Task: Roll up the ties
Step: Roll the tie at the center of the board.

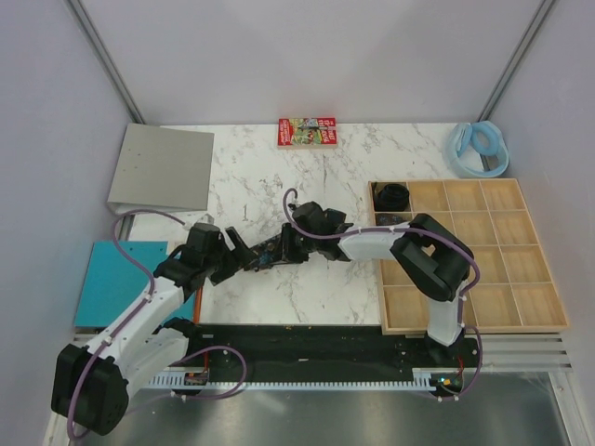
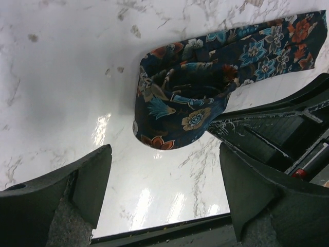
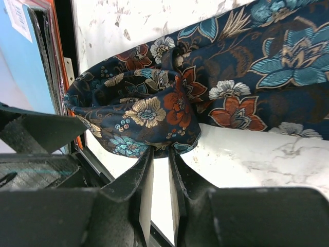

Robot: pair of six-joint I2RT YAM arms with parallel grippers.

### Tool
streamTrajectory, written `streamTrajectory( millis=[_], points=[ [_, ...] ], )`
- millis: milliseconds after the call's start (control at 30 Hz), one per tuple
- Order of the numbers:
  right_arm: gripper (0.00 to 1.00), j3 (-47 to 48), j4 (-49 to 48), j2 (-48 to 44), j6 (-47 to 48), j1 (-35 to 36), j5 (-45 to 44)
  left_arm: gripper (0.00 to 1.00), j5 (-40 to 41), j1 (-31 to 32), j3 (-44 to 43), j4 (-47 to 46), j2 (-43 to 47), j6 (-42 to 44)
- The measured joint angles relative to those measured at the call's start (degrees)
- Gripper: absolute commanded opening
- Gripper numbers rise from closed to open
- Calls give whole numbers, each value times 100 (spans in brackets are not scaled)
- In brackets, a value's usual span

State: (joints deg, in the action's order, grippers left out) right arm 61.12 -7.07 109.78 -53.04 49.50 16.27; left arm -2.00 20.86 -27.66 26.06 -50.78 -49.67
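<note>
Between the arms on the marble table (image 1: 251, 177), we see the half-coiled tie (image 2: 180, 113) pinched by the right gripper (image 3: 160, 154). The left gripper (image 2: 164, 170), spread wide, faces the coil, and the tail runs beyond it.

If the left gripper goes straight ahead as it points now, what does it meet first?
Probably the half-rolled tie, straight ahead of the open left gripper; depth is unclear.

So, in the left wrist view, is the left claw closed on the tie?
No, the left claw stands wide open, and the coiled tie sits ahead of it, touching neither finger.
</note>
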Motion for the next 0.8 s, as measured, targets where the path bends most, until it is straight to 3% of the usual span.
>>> streamTrajectory(
  millis=[633,800],
  points=[
    [26,750,472,275,304,-321,343,84,9,0,256,-1814,-1495,291],
    [26,750,535,356,328,-323,348,74,-22,0,293,-2168,-1663,289]
  ],
)
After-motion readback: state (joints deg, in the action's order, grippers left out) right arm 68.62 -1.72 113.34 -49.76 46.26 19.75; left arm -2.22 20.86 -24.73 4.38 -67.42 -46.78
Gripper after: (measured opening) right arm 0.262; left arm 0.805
